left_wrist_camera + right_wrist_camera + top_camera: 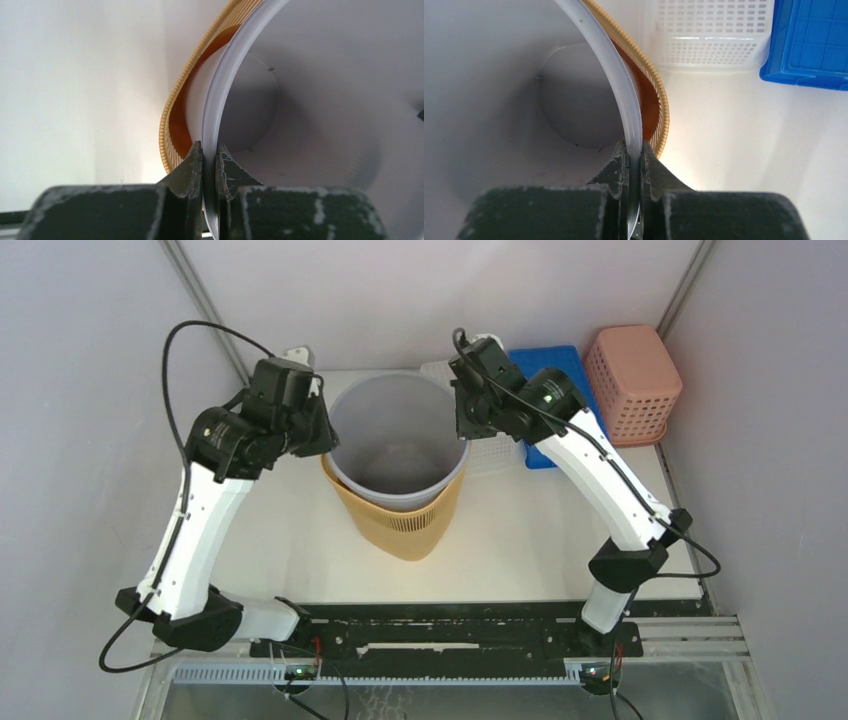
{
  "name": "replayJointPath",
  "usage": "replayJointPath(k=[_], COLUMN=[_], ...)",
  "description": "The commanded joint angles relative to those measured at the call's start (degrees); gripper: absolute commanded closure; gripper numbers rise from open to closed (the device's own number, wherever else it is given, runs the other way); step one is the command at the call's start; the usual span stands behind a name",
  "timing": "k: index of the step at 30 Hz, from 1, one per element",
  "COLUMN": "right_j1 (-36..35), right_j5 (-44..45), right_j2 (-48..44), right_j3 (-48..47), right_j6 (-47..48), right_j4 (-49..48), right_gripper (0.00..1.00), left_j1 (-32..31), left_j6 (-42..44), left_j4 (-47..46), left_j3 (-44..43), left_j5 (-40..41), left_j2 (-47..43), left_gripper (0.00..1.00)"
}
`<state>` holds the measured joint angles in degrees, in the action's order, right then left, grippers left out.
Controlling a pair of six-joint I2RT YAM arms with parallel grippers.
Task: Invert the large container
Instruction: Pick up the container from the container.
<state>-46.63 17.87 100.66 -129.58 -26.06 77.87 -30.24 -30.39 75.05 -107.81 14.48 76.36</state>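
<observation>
While both the left gripper [209, 151] and right gripper [634, 149] pinch only the thin rim of the large grey plastic container [395, 440] nested inside the ribbed tan plastic basket [405, 530], it may slip or drag that basket along.

Lighting: bright, diffuse, from above. Shadows: soft and faint on the table [520, 530]; greyer inside the large container [395, 455] (darkest at its floor). Overhead view: sharp throughout. Wrist views: nearest foreground blurred, pale surfaces washed out toward white, container rim gleaming.
</observation>
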Motion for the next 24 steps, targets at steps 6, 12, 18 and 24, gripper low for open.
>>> replayJointPath(k=[6, 12, 18, 24], right_j1=[-2.34, -4.22, -5.73, -8.81], right_j5=[-2.56, 1.29, 2.97, 5.75], right_j2=[-8.80, -14.86, -18.86, -22.64], right_j3=[-1.77, 3.35, 6.35, 9.94], right_j6=[4.71, 6.77, 8.81, 11.73], right_j4=[-11.78, -19.75, -25.16, -31.27], right_gripper=[1.00, 1.00, 1.00, 1.00], left_j1=[-0.74, -0.78, -0.79, -0.80], left_j6=[3.66, 4.95, 5.75, 7.44], left_j4=[-3.72, -6.68, -10.05, -14.12], left_j3=[-17.14, -18.05, -18.77, -18.74], left_j5=[-7.21, -7.13, -7.38, -9.83], left_j2=[2.04, 0.38, -2.12, -5.72], left_gripper=[0.99, 0.99, 0.99, 0.99])
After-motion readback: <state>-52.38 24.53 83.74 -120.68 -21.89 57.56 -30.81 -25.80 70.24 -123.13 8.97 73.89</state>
